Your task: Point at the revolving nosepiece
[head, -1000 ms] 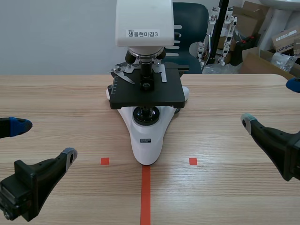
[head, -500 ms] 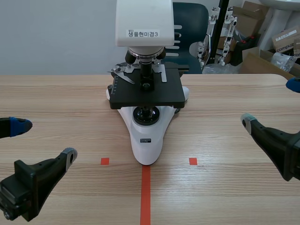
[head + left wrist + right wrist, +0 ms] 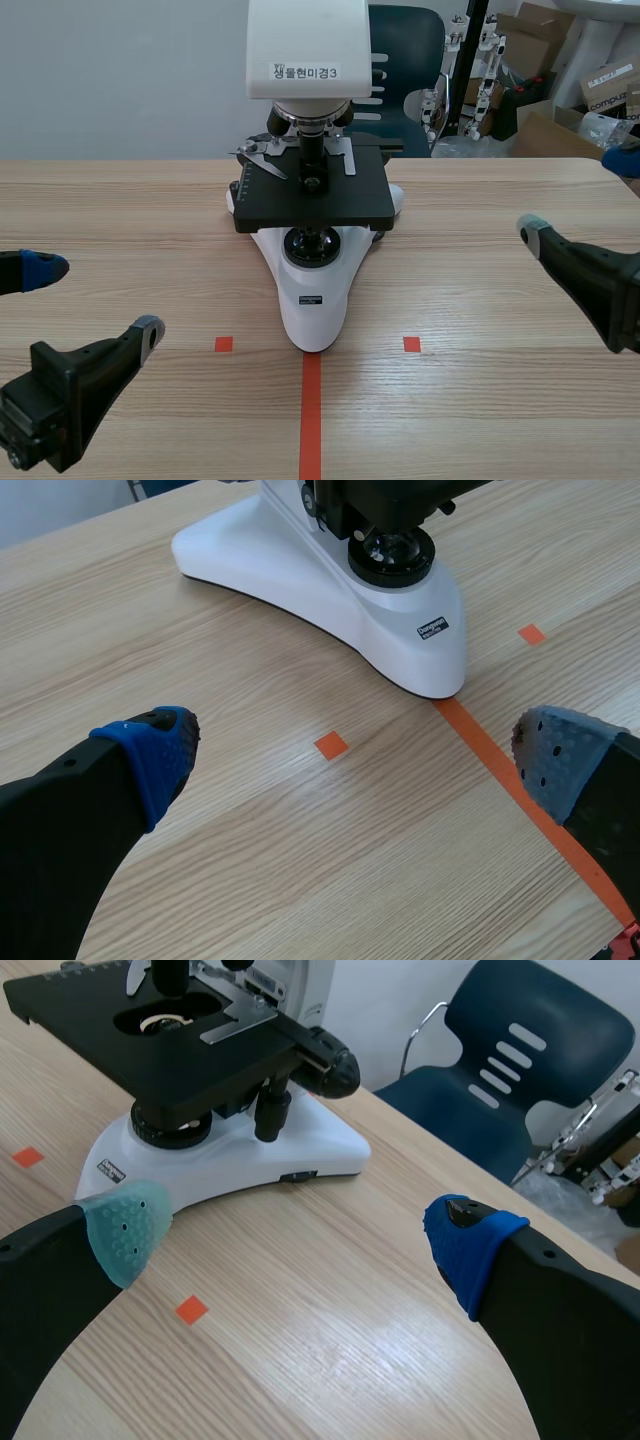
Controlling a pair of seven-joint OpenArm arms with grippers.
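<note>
A white microscope (image 3: 312, 290) with a black stage (image 3: 312, 195) stands at the table's middle. Its revolving nosepiece (image 3: 308, 120) sits under the white head, with objectives hanging toward the stage. My left gripper (image 3: 95, 300) is low at the near left, open and holding nothing, far from the microscope. In the left wrist view the microscope base (image 3: 330, 580) lies ahead of the left gripper (image 3: 355, 755). My right gripper (image 3: 575, 195) is open at the right, level with the stage but well apart from it. The right gripper (image 3: 297, 1235) faces the stage (image 3: 170, 1050); the nosepiece's objectives show at the top edge of the right wrist view.
A dark blue chair (image 3: 405, 60) stands behind the table, with cardboard boxes (image 3: 560, 110) and clutter at the back right. Bare wood lies on both sides of the microscope. The chair (image 3: 520, 1070) also shows beyond the table edge in the right wrist view.
My right gripper has shifted slightly up and away in the scene view. The left gripper and the microscope have not moved.
</note>
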